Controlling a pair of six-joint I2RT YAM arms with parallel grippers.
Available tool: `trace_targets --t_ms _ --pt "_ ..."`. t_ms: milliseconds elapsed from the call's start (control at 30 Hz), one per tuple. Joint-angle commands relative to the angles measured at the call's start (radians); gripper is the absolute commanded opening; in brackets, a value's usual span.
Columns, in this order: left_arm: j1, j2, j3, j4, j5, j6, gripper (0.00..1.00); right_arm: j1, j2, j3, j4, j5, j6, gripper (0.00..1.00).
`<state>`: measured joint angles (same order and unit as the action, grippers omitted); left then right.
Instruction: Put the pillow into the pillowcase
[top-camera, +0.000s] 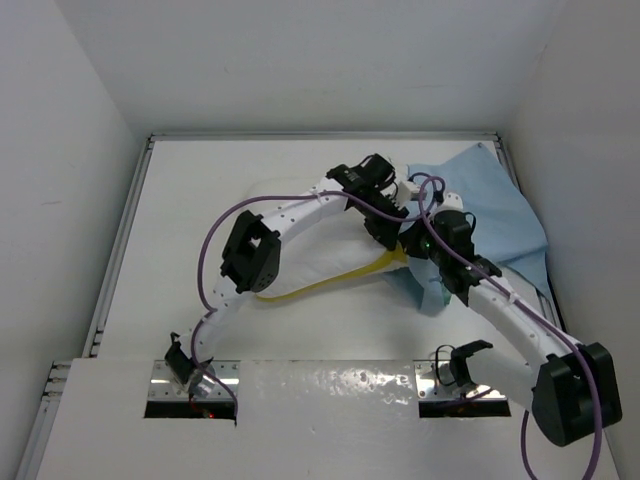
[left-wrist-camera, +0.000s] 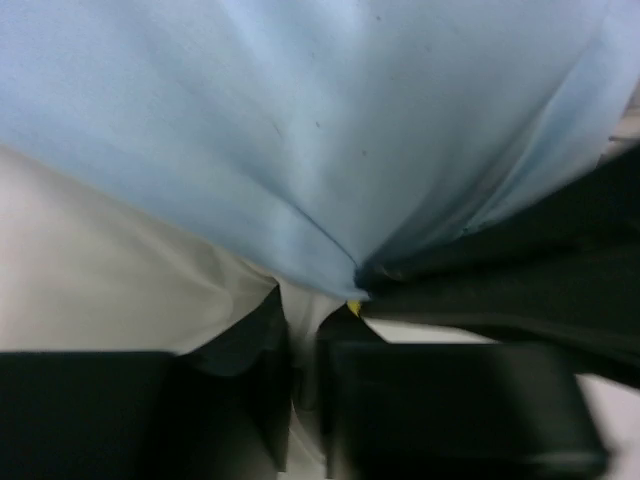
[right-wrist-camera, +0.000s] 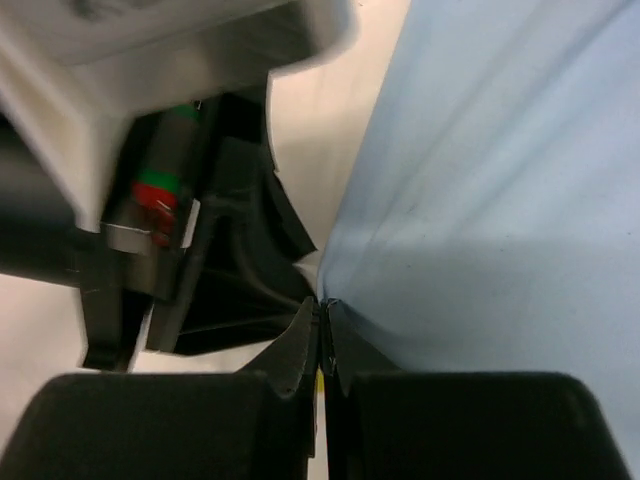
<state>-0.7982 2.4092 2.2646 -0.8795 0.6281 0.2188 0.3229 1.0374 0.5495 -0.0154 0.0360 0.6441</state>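
Note:
The white pillow (top-camera: 300, 250) lies mid-table, its yellow band (top-camera: 350, 275) along the near edge. The light blue pillowcase (top-camera: 490, 200) is spread at the back right, with a bit of sea-green showing at its near corner (top-camera: 436, 296). My left gripper (top-camera: 392, 232) is at the pillow's right end, and in the left wrist view (left-wrist-camera: 303, 320) it is pinched on white pillow fabric (left-wrist-camera: 100, 270) under the blue pillowcase (left-wrist-camera: 330, 130). My right gripper (top-camera: 418, 250) is right beside it, shut (right-wrist-camera: 322, 310) on the pillowcase edge (right-wrist-camera: 500, 180).
White walls enclose the table on three sides, with a metal rail (top-camera: 120, 240) along the left. A white panel (top-camera: 330, 385) covers the near edge between the arm bases. Purple cables (top-camera: 205, 260) loop off both arms.

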Motion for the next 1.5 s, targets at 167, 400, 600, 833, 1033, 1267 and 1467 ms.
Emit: trace_targets --t_ms 167,400,600,833,1033,1267,1467 --pt "0.024 -0.045 0.113 -0.239 0.223 0.284 0.99 -0.179 -0.054 -0.151 -0.012 -0.134 0.052 0.48" --pt "0.083 -0.05 0.265 -0.369 0.119 0.424 0.99 -0.197 0.009 0.088 -0.106 -0.16 -0.078 0.8" --pt "0.246 -0.108 0.254 0.094 -0.224 0.136 0.0 -0.209 0.269 0.517 -0.267 -0.015 -0.17 0.0" --pt "0.361 0.013 0.17 0.407 -0.115 -0.005 0.66 -0.22 0.711 0.969 -0.366 0.036 -0.25 0.44" --pt "0.395 0.108 0.132 0.478 -0.082 0.0 0.96 -0.22 1.027 1.248 -0.455 0.028 -0.236 0.44" --pt "0.383 0.194 0.101 0.311 0.048 0.17 0.97 -0.22 1.121 1.235 -0.432 0.019 -0.241 0.4" --pt "0.366 0.163 0.015 0.169 0.082 0.312 0.68 -0.219 1.095 1.17 -0.403 0.001 -0.238 0.29"
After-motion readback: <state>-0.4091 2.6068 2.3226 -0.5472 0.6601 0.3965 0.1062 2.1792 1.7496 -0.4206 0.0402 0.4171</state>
